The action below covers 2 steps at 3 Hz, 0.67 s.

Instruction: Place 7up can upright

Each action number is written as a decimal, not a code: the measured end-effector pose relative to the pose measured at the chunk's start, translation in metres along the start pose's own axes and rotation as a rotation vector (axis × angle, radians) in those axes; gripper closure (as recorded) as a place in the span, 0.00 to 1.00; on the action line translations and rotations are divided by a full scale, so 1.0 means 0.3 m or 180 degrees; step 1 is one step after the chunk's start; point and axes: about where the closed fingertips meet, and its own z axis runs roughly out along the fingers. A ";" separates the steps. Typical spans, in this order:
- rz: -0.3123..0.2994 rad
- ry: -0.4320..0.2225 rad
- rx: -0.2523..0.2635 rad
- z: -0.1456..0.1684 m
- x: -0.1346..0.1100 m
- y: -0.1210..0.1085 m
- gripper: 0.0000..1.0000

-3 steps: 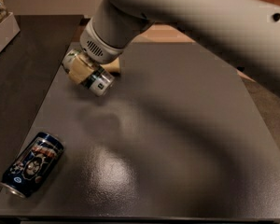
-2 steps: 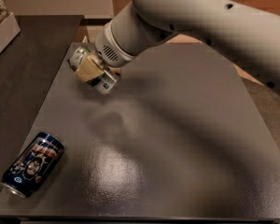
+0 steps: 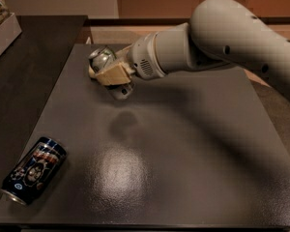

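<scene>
The 7up can (image 3: 101,59) is a small silver can with a shiny metal end. It is held tilted in my gripper (image 3: 111,75), above the far left part of the dark grey table (image 3: 183,153). The beige fingers (image 3: 113,74) are closed around the can's body. A second shiny end shows below the fingers. The can's shadow lies on the table under it. My white arm (image 3: 222,37) reaches in from the right.
A dark blue can with red-and-white graphics (image 3: 33,169) lies on its side near the table's front left corner. A darker table (image 3: 34,66) adjoins on the left, with a box (image 3: 2,21) at the far left edge.
The arm has swung so the wrist now comes in from the right. The gripper with the can has shifted right and turned the can.
</scene>
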 end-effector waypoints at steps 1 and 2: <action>-0.0025 -0.0298 -0.0089 -0.033 0.036 -0.015 1.00; -0.0016 -0.0548 -0.0176 -0.057 0.077 -0.017 1.00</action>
